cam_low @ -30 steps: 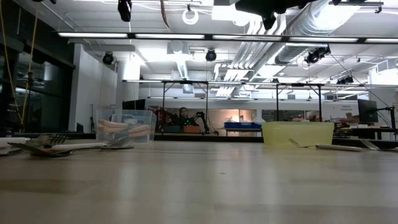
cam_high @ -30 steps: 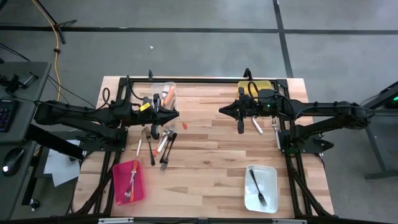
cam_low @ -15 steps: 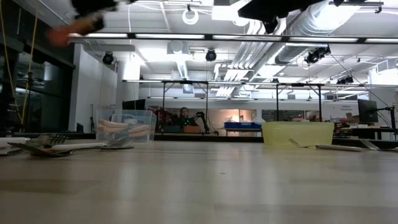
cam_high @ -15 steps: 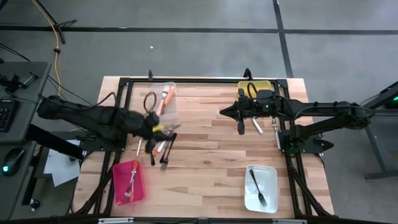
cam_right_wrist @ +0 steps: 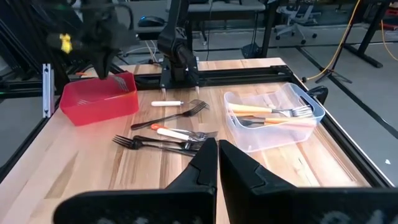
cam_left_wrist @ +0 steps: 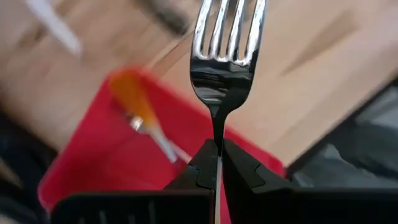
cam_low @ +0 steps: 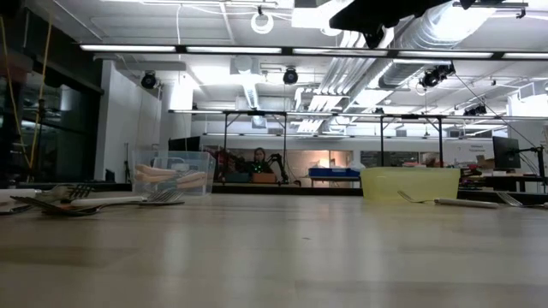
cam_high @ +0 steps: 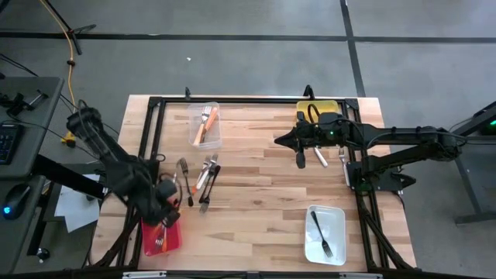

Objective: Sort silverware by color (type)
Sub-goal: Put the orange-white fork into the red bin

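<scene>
Jaws of the left gripper (cam_left_wrist: 218,163) are pinched tight on the stem of a metal fork (cam_left_wrist: 225,46), whose tines stick out past the fingertips; in the high view this gripper (cam_high: 166,203) hangs over the red bin (cam_high: 149,240) at the table's seven o'clock corner, where an orange-handled fork (cam_left_wrist: 138,111) lies. The right gripper (cam_right_wrist: 217,152) is fully closed on nothing, waiting near the yellow bin (cam_high: 335,106) at about one o'clock. Loose forks (cam_high: 203,175) lie in a cluster at nine o'clock, more in the clear bin (cam_high: 218,139) at eleven, and one dark fork (cam_high: 320,233) in the white bin (cam_high: 338,217) at five.
</scene>
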Action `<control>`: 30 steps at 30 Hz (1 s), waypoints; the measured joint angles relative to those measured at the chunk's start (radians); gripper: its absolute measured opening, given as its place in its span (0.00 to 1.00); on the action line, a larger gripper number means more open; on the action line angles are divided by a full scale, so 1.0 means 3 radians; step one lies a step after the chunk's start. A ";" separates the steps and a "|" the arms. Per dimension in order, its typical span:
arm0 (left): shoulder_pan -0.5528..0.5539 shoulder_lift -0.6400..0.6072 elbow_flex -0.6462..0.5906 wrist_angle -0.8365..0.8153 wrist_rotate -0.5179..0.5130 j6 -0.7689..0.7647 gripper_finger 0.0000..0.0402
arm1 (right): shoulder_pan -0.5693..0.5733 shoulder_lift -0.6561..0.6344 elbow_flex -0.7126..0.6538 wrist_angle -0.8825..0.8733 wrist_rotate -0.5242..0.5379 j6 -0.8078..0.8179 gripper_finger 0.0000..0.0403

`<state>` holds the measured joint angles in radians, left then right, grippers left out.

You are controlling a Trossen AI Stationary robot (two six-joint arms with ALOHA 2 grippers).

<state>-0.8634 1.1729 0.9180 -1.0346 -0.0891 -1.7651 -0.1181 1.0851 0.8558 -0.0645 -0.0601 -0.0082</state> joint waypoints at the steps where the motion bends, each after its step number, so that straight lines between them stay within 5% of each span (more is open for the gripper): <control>1: -0.0076 0.0074 0.0000 -0.0019 0.0001 -0.0189 0.00 | 0.0000 0.0000 0.0000 0.0002 0.0000 0.0000 0.00; 10: -0.0338 0.0558 0.0000 -0.0073 0.0008 -0.1148 0.00 | -0.0021 0.0000 0.0000 -0.0021 -0.0003 -0.0062 0.00; 19: -0.0382 0.0689 0.0000 -0.0088 0.0420 -0.1301 0.00 | -0.0089 0.0000 0.0000 -0.0022 0.0000 -0.0061 0.00; 30: -0.0422 0.0698 0.0000 -0.0255 0.0291 -0.1379 0.01 | -0.0088 0.0000 0.0000 -0.0053 -0.0001 -0.0059 0.00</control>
<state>-0.9900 1.3823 0.9180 -1.1111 -0.0016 -2.1790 -0.1444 1.0851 0.8558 -0.0804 -0.0605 -0.0258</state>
